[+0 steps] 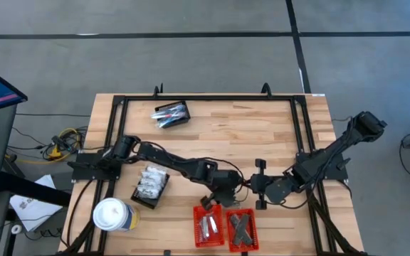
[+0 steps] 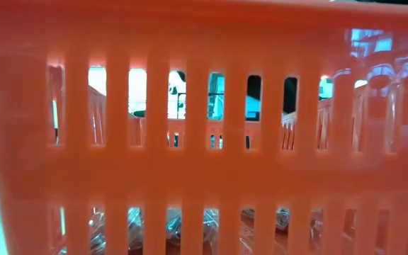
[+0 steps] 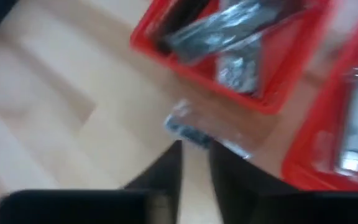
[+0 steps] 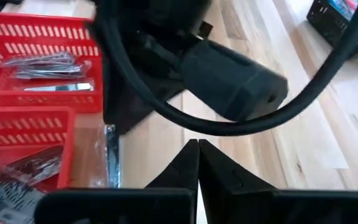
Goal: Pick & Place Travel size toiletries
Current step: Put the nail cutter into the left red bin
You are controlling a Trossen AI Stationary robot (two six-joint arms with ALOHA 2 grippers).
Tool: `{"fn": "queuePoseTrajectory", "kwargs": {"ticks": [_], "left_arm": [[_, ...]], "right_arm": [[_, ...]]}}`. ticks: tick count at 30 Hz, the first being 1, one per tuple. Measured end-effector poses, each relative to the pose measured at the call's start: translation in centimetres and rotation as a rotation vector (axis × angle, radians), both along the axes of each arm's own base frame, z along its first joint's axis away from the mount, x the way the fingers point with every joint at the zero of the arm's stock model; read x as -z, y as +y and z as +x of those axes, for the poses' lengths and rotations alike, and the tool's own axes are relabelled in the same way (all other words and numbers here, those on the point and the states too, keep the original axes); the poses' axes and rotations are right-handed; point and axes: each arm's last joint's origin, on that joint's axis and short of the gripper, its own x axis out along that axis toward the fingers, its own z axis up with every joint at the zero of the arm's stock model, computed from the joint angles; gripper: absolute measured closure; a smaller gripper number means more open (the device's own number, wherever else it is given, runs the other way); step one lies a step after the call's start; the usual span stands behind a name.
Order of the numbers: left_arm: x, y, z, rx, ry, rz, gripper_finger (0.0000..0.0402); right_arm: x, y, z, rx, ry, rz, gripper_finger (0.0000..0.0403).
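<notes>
Grey concrete floor surrounds a pale wooden table (image 1: 262,135) framed by black rails. At its left near corner stands a large white lidded cup (image 1: 111,214), and just beside it a black slotted basket (image 1: 150,186) holds white clear-wrapped packets (image 1: 151,181). Farther back, another black basket (image 1: 171,114) carries dark sticks and silvery items. The left gripper (image 3: 194,158) hangs just beyond the far edges of two red slotted plastic baskets (image 1: 208,227) (image 1: 242,230) at the table's near edge; its fingers are narrowly parted above a clear-wrapped sachet with a dark blue end (image 3: 194,132) lying on the wood there. The left red basket holds silvery tubes (image 4: 45,64), the right one dark grey sticks (image 1: 242,226). Just beyond them, the right gripper (image 4: 198,149) waits low over bare wood, fingers pressed together.
</notes>
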Motion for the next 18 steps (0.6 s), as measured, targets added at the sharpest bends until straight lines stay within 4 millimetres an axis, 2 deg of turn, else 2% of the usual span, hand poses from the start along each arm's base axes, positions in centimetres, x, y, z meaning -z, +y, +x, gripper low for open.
{"fn": "queuePoseTrajectory", "kwargs": {"ticks": [2,3,5,10,13,16,18], "left_arm": [[0.0,0.6,0.0,0.074,0.007,-0.037,0.0375],[0.0,0.9,0.0,0.102,0.018,-0.070,0.0386],[-0.1,1.3,0.1,0.188,-0.003,-0.116,0.0394],[-0.5,1.5,0.4,0.343,-0.105,-0.106,0.0400],[-0.6,1.7,0.4,0.412,-0.116,-0.190,0.0401],[0.3,1.7,0.7,0.417,-0.104,-0.203,0.0401],[1.6,1.7,1.2,0.417,-0.106,-0.200,0.0401]], "right_arm": [[0.0,0.2,-0.2,-0.012,0.000,0.000,0.0403],[0.0,0.4,-0.2,-0.017,0.001,0.000,0.0403],[0.0,0.6,-0.4,-0.028,0.002,-0.002,0.0403],[0.0,0.8,-0.6,-0.053,0.008,-0.022,0.0403],[0.1,0.7,-0.8,-0.028,0.013,-0.053,0.0403],[0.3,0.7,-1.3,0.047,-0.008,-0.110,0.0403],[0.5,0.8,-1.6,0.096,-0.033,-0.127,0.0403]]}}
